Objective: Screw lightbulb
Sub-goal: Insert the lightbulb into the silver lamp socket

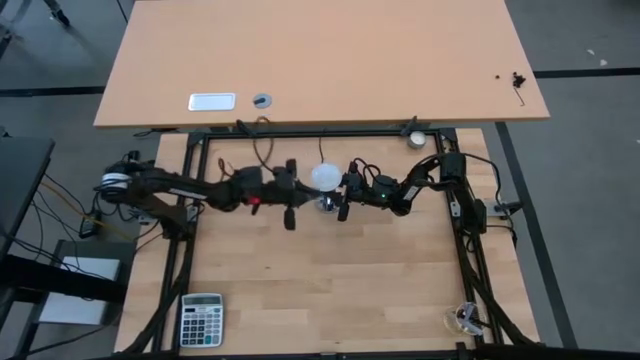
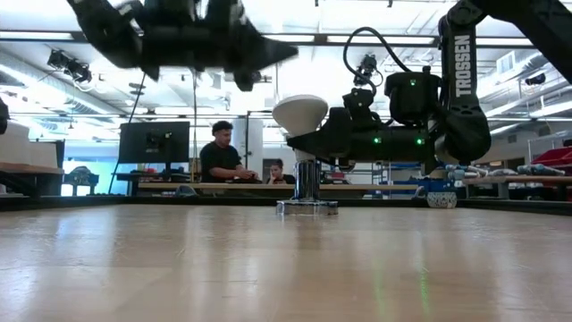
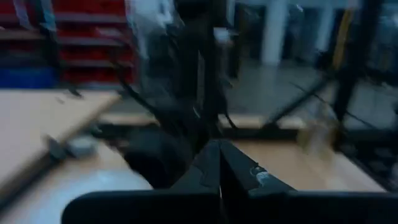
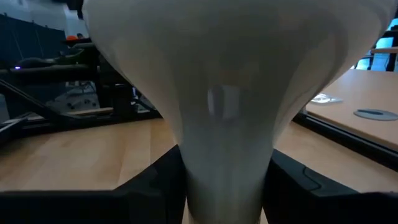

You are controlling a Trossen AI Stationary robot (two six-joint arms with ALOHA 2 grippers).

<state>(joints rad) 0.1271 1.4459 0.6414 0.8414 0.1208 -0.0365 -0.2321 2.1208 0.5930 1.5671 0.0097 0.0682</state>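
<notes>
The white lightbulb (image 1: 323,177) stands upright with its dome up at the table's middle, over the silver socket (image 2: 307,183), whose round base (image 2: 307,207) rests on the wood. My right gripper (image 1: 338,190) reaches in from the right and is shut on the bulb, which fills the right wrist view (image 4: 230,74). My left gripper (image 1: 300,190) is shut on nothing, just left of the bulb. In the low view it (image 2: 284,50) hangs higher than the dome (image 2: 299,112). My right gripper pinches the bulb's narrow neck (image 4: 227,155) below the dome between its two fingers (image 4: 292,183), one on each side. The fingers come level from the table's right side. The bulb stays upright, its lower end down at the socket (image 2: 307,170); how deep it sits is hidden.
A calculator (image 1: 202,320) lies at the near left corner. A small round disc (image 1: 416,139) sits at the far right edge. A black frame rail (image 1: 465,250) borders the work area. A second tabletop (image 1: 320,60) stands beyond the far edge. People sit in the room behind (image 2: 222,156).
</notes>
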